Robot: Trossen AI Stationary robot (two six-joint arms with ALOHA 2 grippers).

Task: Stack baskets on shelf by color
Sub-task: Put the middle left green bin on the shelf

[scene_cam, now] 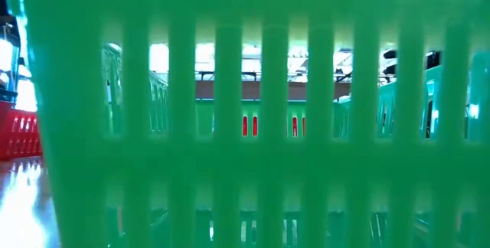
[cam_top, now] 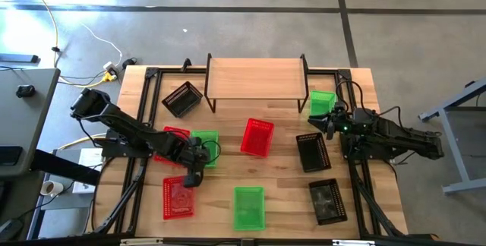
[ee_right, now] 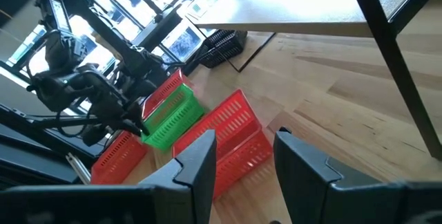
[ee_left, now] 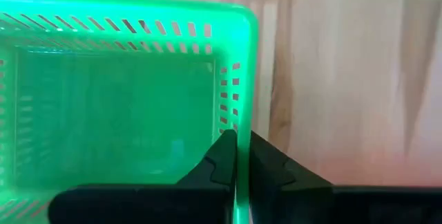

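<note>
Fingers of the left gripper (ee_left: pixel 238 156) pinch the slotted plastic wall of a green basket (ee_left: pixel 117 92); right gripper (ee_right: pixel 242 158) hovers, jaws apart.

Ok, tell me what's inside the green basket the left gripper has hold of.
Nothing shows inside the green basket: the left wrist view sees only its bare floor and slotted walls. The left gripper is shut on its rim, and its fingers cover the near edge.

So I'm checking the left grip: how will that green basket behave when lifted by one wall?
The green basket probably lifts easily: thin, perforated plastic. Pinched on one wall by the left gripper, it may tilt. The slotted wall could flex slightly.
</note>
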